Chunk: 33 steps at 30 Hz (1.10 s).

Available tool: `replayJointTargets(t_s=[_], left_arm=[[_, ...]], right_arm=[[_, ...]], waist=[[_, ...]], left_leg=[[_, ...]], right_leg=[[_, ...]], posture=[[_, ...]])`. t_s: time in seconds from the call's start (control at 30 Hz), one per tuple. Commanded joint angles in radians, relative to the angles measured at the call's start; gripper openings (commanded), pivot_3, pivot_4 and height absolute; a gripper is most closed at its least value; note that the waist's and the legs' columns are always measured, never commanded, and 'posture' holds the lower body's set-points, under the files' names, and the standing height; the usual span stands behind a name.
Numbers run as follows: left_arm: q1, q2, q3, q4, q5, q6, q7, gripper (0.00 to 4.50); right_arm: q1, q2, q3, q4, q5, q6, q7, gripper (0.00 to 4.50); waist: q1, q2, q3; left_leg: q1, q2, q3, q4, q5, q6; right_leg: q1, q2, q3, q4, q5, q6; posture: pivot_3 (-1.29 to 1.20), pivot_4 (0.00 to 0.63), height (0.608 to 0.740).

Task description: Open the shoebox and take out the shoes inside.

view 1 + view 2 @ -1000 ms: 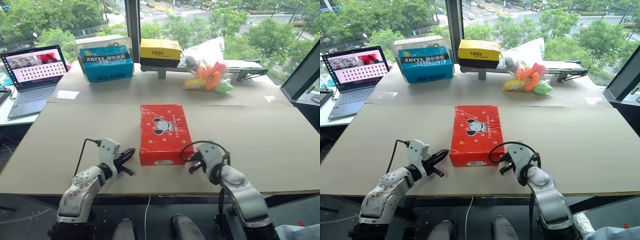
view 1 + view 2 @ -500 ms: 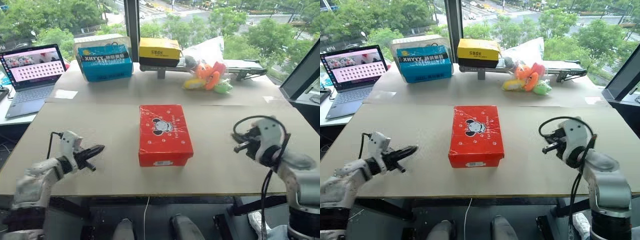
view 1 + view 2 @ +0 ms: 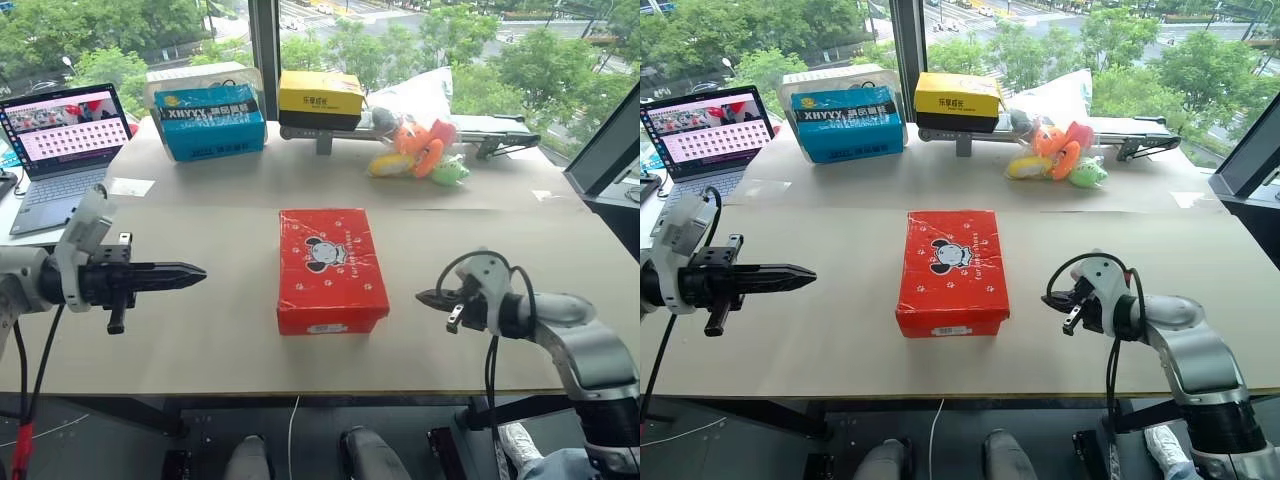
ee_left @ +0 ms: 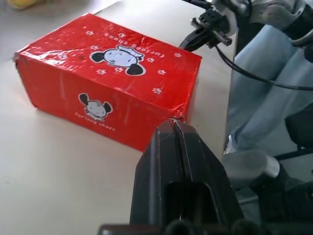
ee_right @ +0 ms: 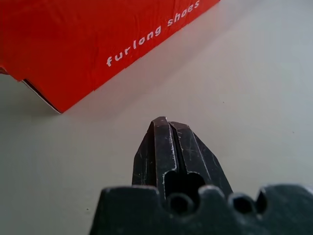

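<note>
Shoebox (image 3: 331, 268) lying lid-closed at the centre of the bench (image 3: 220, 330); left end effector (image 3: 190, 270) and right end effector (image 3: 424, 297) flanking it, each with fingers pressed together, touching nothing. Blue box (image 3: 210, 122) and yellow-and-black box (image 3: 320, 101) sitting behind.

Both arms are silver-grey metal with rounded joint housings. Each gripper, the left gripper (image 3: 196, 270) and right gripper (image 3: 424, 297), has two tapered black fingers. Black cables loop over both wrists.

Head pair overlooks table (image 3: 200, 340); wrist cams near shoebox (image 4: 107, 78)
</note>
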Motion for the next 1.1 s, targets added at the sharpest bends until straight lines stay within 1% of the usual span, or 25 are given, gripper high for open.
replayJointTargets(t_s=[0.03,0.1,0.13,0.33,0.47,0.53,0.57,0.6,0.63,0.67,0.77,0.8,0.97,1.1], left_arm=[[-0.032,0.007,0.031,-0.055,-0.024,0.001,0.030,0.01],[-0.034,0.002,0.042,-0.073,-0.042,0.014,0.046,0.00],[-0.029,0.002,0.047,-0.080,-0.046,0.015,0.052,0.00],[0.027,-0.011,0.064,-0.099,-0.031,-0.005,0.073,0.00],[0.035,-0.010,0.071,-0.095,-0.033,-0.012,0.076,0.00],[0.040,-0.009,0.076,-0.095,-0.033,-0.013,0.076,0.00],[0.043,-0.008,0.079,-0.095,-0.033,-0.014,0.076,0.00],[0.045,-0.007,0.081,-0.096,-0.033,-0.014,0.076,0.00],[0.048,-0.007,0.084,-0.096,-0.034,-0.014,0.074,0.00],[0.050,-0.006,0.087,-0.097,-0.034,-0.014,0.073,0.00],[0.052,-0.005,0.089,-0.095,-0.031,-0.016,0.071,0.00],[0.053,-0.005,0.089,-0.094,-0.029,-0.017,0.069,0.00],[0.051,-0.005,0.082,-0.091,-0.022,-0.023,0.068,0.00],[0.048,-0.007,0.079,-0.094,-0.021,-0.026,0.069,0.00]], right_arm=[[-0.051,-0.006,0.039,0.080,-0.034,-0.081,0.027,0.27],[-0.070,-0.003,0.051,0.120,-0.038,-0.101,0.037,0.78],[-0.079,-0.003,0.056,0.136,-0.043,-0.119,0.041,1.19],[-0.148,0.009,0.102,0.213,-0.102,-0.207,0.036,3.15],[-0.200,0.035,0.107,0.241,-0.089,-0.195,0.044,3.15],[-0.204,0.039,0.107,0.241,-0.084,-0.193,0.055,2.57],[-0.201,0.038,0.112,0.239,-0.085,-0.197,0.063,2.37],[-0.200,0.038,0.115,0.238,-0.087,-0.201,0.068,2.05],[-0.201,0.041,0.118,0.240,-0.089,-0.202,0.068,1.61],[-0.204,0.044,0.124,0.243,-0.092,-0.206,0.072,1.34],[-0.221,0.054,0.142,0.257,-0.104,-0.213,0.075,0.26],[-0.235,0.061,0.154,0.270,-0.111,-0.216,0.079,0.03],[-0.293,0.094,0.195,0.303,-0.126,-0.232,0.102,0.03],[-0.341,0.121,0.184,0.324,-0.112,-0.220,0.113,0.03]], waist=[[0.001,0.000,0.000],[0.001,0.000,0.000],[0.002,0.000,0.000],[-0.001,0.000,0.000],[0.001,0.000,0.000],[0.002,0.000,0.000],[0.002,0.000,0.000],[0.003,0.000,0.000],[0.004,0.000,0.000],[0.004,0.000,0.000],[0.004,0.000,0.000],[0.004,0.000,0.000],[-0.001,0.001,0.000],[0.001,0.001,0.000]], left_leg=[[0.000,0.000,0.000,0.000,0.000,0.000],[0.000,0.000,0.000,0.001,0.000,0.000],[0.000,0.000,0.000,0.002,0.000,0.000],[0.000,0.000,0.000,0.002,0.000,0.000],[0.001,0.000,-0.001,0.003,0.000,0.000],[0.001,0.000,-0.001,0.003,0.000,0.000],[0.001,0.000,-0.001,0.003,0.000,0.000],[0.001,0.000,-0.001,0.003,0.000,0.000],[0.000,0.000,-0.001,0.004,0.000,0.000],[0.000,0.000,-0.001,0.004,0.000,0.000],[0.000,0.000,-0.001,0.004,0.000,0.000],[0.001,0.000,-0.001,0.004,0.000,0.000],[0.001,0.000,-0.001,0.005,0.000,0.000],[0.001,0.000,-0.001,0.005,0.000,0.000]], right_leg=[[0.000,0.000,0.000,0.000,0.000,0.000],[0.001,0.000,0.000,0.000,0.000,0.000],[0.001,0.000,0.000,0.000,0.000,0.000],[0.001,0.000,0.000,0.001,0.000,0.000],[0.001,0.001,0.000,0.003,0.000,0.000],[0.001,0.001,0.000,0.003,0.000,0.000],[0.002,0.001,0.000,0.003,0.000,0.000],[0.002,0.001,0.000,0.002,0.000,0.000],[0.002,0.001,0.000,0.002,0.000,0.001],[0.002,0.001,0.000,0.002,0.000,0.001],[0.002,0.001,0.000,0.002,0.000,0.001],[0.002,0.001,0.000,0.003,0.000,0.001],[0.002,0.001,0.000,0.004,0.001,0.001],[0.002,0.001,0.000,0.004,0.001,0.001]], posture=[[0.00,0.150,0.739],[0.00,0.150,0.739],[0.00,0.150,0.739],[0.00,0.150,0.739],[0.00,0.150,0.739],[0.00,0.150,0.739],[0.00,0.150,0.739],[0.00,0.150,0.739],[0.00,0.150,0.739],[0.00,0.150,0.739],[0.00,0.150,0.739],[0.00,0.150,0.739],[0.00,0.150,0.739],[0.00,0.150,0.739]])
